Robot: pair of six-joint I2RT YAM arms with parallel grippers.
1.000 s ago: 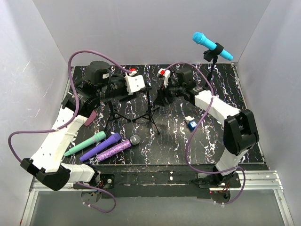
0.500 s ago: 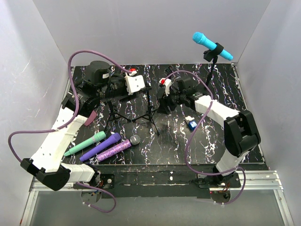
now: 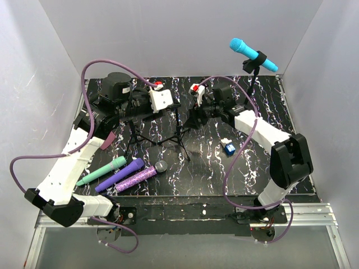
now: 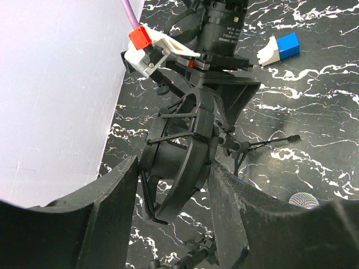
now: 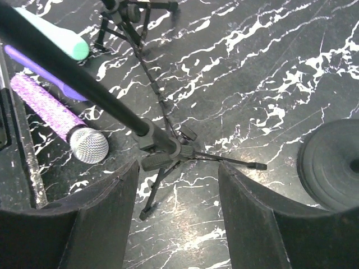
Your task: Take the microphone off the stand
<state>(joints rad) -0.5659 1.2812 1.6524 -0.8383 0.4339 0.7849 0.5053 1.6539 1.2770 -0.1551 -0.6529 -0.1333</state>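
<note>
On the marbled table (image 3: pixel 269 168), the left gripper (image 4: pixel 174 168) is part-closed, clamped on the ring mount (image 4: pixel 190 145) of the centre tripod (image 3: pixel 178 126). The right gripper (image 5: pixel 178 167) hangs over that tripod's legs, jaws wide, holding nothing. The cyan mic (image 3: pixel 252 54) sits clipped in the back-right stand (image 3: pixel 251 84), well apart from both grippers.

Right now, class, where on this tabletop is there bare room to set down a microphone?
Bare marble lies at the front, between the glitter microphone and the right arm's base, below the blue-and-white block. A smaller patch sits at the back right, beside the blue microphone's stand. Crowded: the three microphones front left and the tripod stands in the centre.
</note>
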